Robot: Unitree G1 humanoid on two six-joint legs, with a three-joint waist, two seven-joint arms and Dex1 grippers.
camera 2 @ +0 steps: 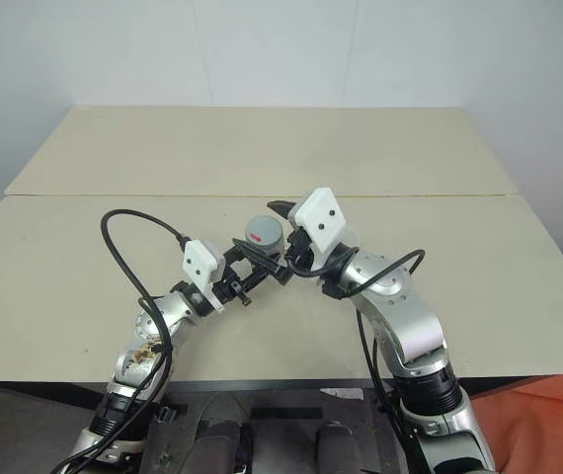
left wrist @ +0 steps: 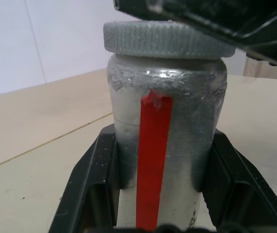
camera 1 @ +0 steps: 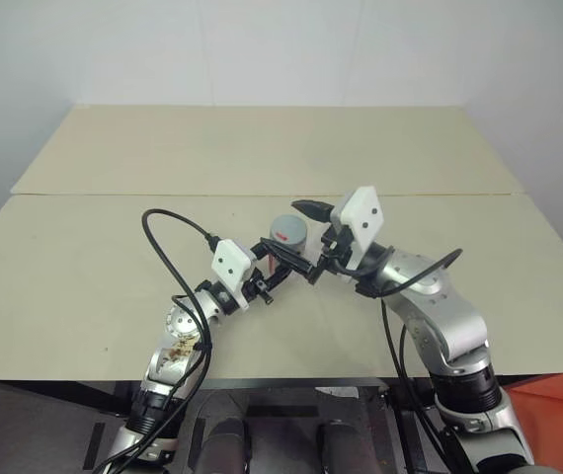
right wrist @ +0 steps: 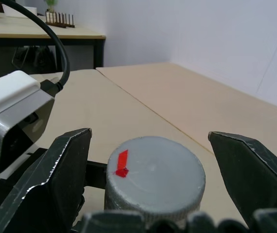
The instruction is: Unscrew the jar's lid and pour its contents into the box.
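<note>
The jar (left wrist: 177, 145), a silver-grey cylinder with a red strip down its side, stands upright between the two black fingers of my left gripper (left wrist: 164, 138), which is shut on its body. The ribbed grey lid (right wrist: 153, 179) sits on top and bears a small red mark. My right gripper (right wrist: 148, 138) is open and straddles the lid, one finger on each side with a gap to the rim. From the head, jar and lid (camera 1: 287, 231) show at the table's middle, between both grippers. The contents are hidden inside the jar. The box is out of view.
The beige table (camera 1: 84, 267) has a seam (camera 1: 114, 195) running across it where a second tabletop joins behind. A black cable (camera 1: 163, 237) loops up from my left arm. White walls stand beyond the far edge.
</note>
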